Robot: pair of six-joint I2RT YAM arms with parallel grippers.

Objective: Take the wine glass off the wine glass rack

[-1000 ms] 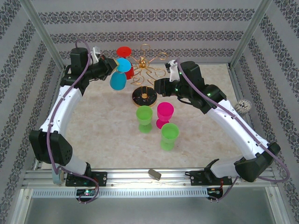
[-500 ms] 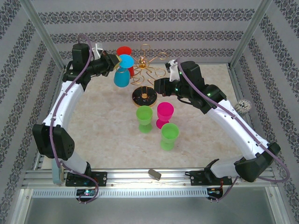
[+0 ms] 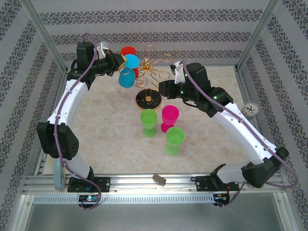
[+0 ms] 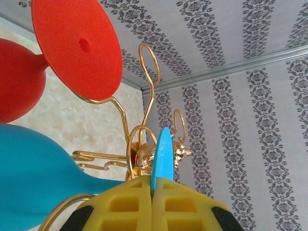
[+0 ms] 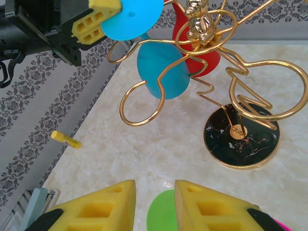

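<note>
**Blue wine glass gripped at the rack, not yet clearly free**

The left gripper [image 4: 153, 202] is clamped on the foot rim of the blue wine glass [image 5: 161, 72], whose bowl hangs just below its fingers among the gold loops of the wine glass rack [image 5: 199, 19]. I cannot tell whether the stem is out of the wire. Beyond its fingertips a red glass [image 4: 77, 43] hangs on the rack. The right gripper [image 5: 154, 187], part open and empty, hovers near the rack's base.
</note>
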